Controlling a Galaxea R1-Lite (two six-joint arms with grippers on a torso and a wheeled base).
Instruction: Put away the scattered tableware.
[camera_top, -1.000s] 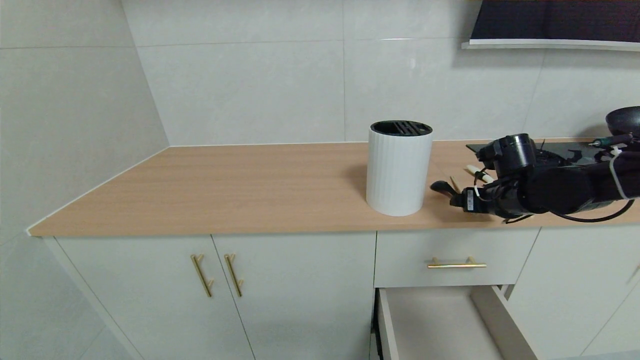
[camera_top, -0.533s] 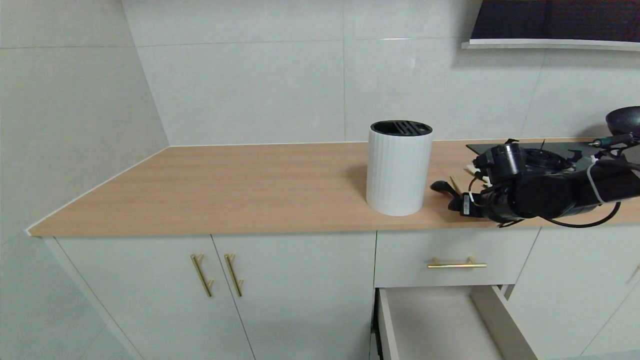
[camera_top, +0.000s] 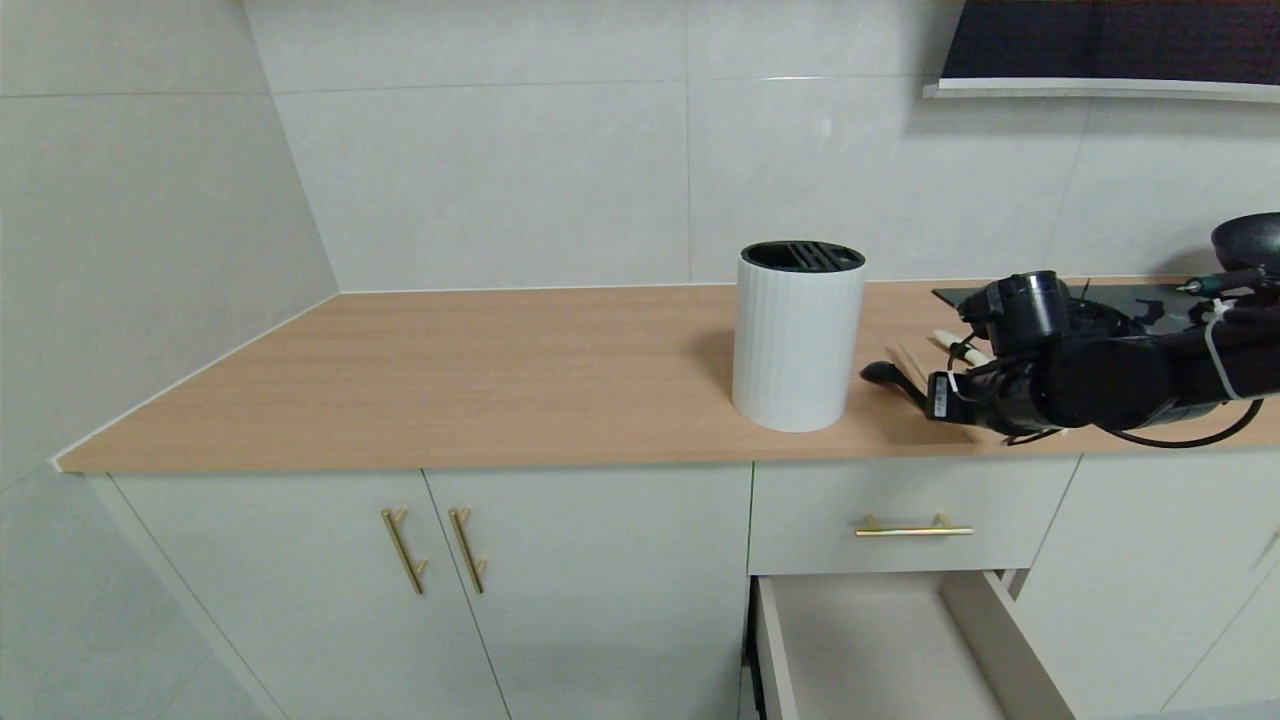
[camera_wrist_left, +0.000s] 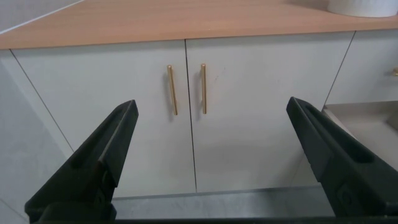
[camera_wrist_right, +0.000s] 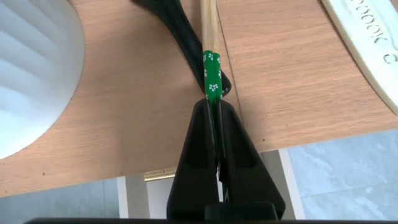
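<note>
Right gripper (camera_wrist_right: 212, 111) is clamped shut on the green-patterned ends of a chopsticks pair (camera_wrist_right: 208, 31), low over the wooden countertop (camera_top: 500, 370), just right of the white utensil holder (camera_top: 797, 340). The chopsticks lie alongside a black spoon (camera_wrist_right: 177, 28). Left gripper (camera_wrist_left: 211, 109) is spread wide and holds nothing, facing the cabinet doors (camera_wrist_left: 249, 124).

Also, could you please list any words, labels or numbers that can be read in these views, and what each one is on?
White object beside the chopsticks: raised letters, cut off by the picture's edge, not legible as a word.
White tag on the right arm: too small to read.
Green band on the chopsticks: flower pattern, no text.
</note>
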